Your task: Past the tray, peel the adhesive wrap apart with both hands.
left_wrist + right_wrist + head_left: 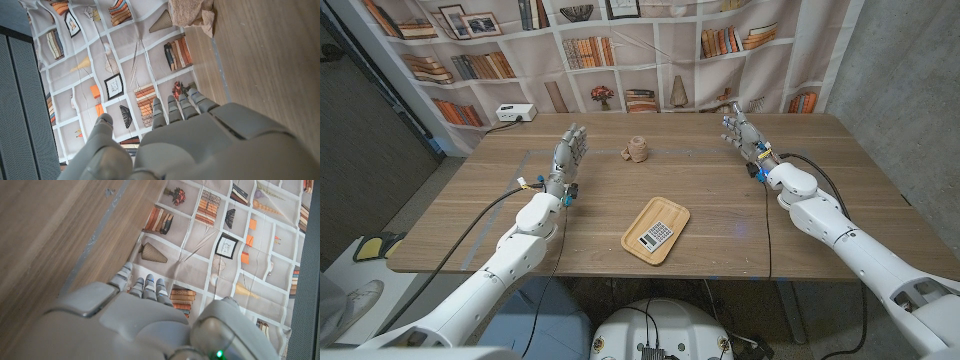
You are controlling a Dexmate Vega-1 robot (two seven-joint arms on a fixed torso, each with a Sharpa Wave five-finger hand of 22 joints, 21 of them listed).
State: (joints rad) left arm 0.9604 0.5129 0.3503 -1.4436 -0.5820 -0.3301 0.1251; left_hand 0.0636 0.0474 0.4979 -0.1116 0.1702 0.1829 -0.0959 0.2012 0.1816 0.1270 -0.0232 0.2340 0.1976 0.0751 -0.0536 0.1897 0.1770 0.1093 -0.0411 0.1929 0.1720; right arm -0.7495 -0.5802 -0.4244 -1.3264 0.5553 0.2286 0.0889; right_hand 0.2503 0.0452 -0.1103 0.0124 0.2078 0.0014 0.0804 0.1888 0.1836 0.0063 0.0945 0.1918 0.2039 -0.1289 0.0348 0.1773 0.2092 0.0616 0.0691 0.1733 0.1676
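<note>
Adhesive wrap roll [637,150]: a small tan, crinkled cylinder with a loose ragged end, standing on the wooden table [800,200] beyond the tray [632,240], toward the far edge and slightly to the robot's left of centre. In the left wrist view the same roll [192,14] shows a fibrous, crepe-like weave with a frayed flap hanging off it. Neither hand touches it.

Tray: a shallow rounded-corner rectangle of pale wood, set at an angle near the table's front middle. A calculator [656,236] with a dark body and light keys lies inside it.

Left hand [567,156]: pale grey, smooth plastic shells, held above the table's left part with fingers extended and close together, holding nothing. It is beside the roll but well apart from it. Left wrist view shows the fingers [172,109] straight, side by side, with the thumb set off to one side.

Right hand [743,132]: same build, raised near the far right of the table, fingers extended and slightly spread, holding nothing. Right wrist view shows the fingers [145,286] straight and narrow-spaced.

Table surface: mid-brown wood grain, matte. Behind it hangs a printed bookshelf backdrop [650,40]. A white power strip [514,113] sits at the far left corner.
</note>
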